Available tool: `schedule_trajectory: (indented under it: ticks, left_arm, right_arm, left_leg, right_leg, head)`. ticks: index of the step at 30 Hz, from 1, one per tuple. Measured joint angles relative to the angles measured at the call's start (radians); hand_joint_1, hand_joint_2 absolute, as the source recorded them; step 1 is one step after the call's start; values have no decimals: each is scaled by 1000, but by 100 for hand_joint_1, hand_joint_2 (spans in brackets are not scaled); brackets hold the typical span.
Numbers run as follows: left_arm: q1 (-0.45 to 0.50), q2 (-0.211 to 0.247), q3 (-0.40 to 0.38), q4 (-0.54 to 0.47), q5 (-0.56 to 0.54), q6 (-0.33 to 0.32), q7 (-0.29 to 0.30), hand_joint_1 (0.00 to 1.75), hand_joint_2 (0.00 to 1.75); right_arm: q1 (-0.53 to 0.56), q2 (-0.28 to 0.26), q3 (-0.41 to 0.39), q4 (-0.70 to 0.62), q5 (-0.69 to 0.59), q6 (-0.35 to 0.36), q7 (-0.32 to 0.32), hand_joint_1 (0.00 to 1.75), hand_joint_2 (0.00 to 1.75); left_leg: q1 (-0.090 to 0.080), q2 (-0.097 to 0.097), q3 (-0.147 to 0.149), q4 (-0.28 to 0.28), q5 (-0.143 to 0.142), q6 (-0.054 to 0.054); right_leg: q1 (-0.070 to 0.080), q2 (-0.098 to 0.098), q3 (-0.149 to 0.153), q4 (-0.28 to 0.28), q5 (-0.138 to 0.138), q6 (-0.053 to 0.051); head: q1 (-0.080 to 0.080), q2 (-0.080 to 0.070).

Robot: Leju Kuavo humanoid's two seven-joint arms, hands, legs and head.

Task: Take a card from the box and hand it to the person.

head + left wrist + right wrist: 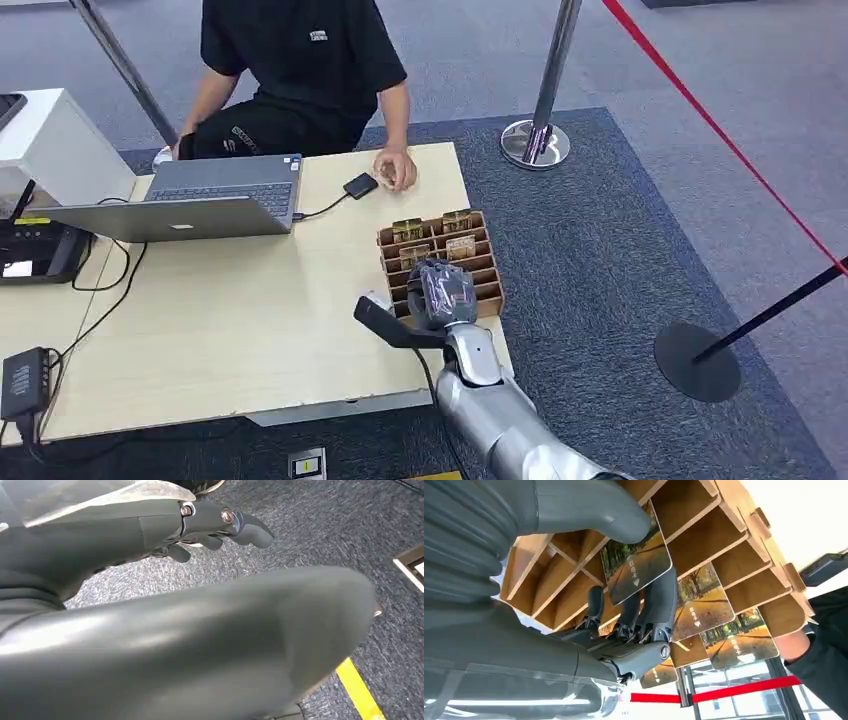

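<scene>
A brown slotted cardboard box (pixel 386 238) stands near the right edge of the light wooden table (pixel 230 320), with autumn-picture cards (pixel 458 222) upright in its far slots. My right hand (pixel 441 294) hovers over the box's near slots. Seen from the right wrist, the thumb (pixel 589 510) and fingers (pixel 661 597) pinch one card (pixel 636 565) above the box's dividers (pixel 704 535); other cards (pixel 701 607) stay in their slots. My left hand (pixel 220 522) hangs over the carpet, holding nothing. A person in black (pixel 300 60) sits behind the table, one hand (pixel 396 170) resting on it.
An open laptop (pixel 200 198) and a small black device (pixel 360 186) on a cable lie at the table's far side. A black unit (pixel 30 250) and a power adapter (pixel 22 380) sit at the left. Stanchion bases (pixel 535 143) (pixel 697 362) with a red rope (pixel 700 110) stand on the carpet to the right.
</scene>
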Motion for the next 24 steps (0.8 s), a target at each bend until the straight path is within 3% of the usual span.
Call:
schedule_trajectory:
  ticks: [3,6,11,24]
  left_arm:
    - [0,0,0,0,0,0,0,0,0]
    - [0,0,0,0,-2,0,0,0,0]
    - [0,0,0,0,-5,0,0,0,0]
    - [0,0,0,0,-6,1,0,0,0]
  right_arm:
    - [1,0,2,0,0,0,3,103,175]
    - [2,0,7,0,-3,0,11,126,175]
    - [2,0,11,-5,-4,-1,12,140,175]
    - [2,0,10,-14,-18,-4,-2,138,175]
  left_leg:
    - [0,0,0,0,0,0]
    - [0,0,0,0,0,0]
    - [0,0,0,0,0,0]
    - [0,0,0,0,0,0]
  right_leg:
    - [0,0,0,0,0,0]
    - [0,0,0,0,0,0]
    - [0,0,0,0,0,0]
    - [0,0,0,0,0,0]
  head:
    - [0,0]
    - [0,0]
    - [0,0]
    - [0,0]
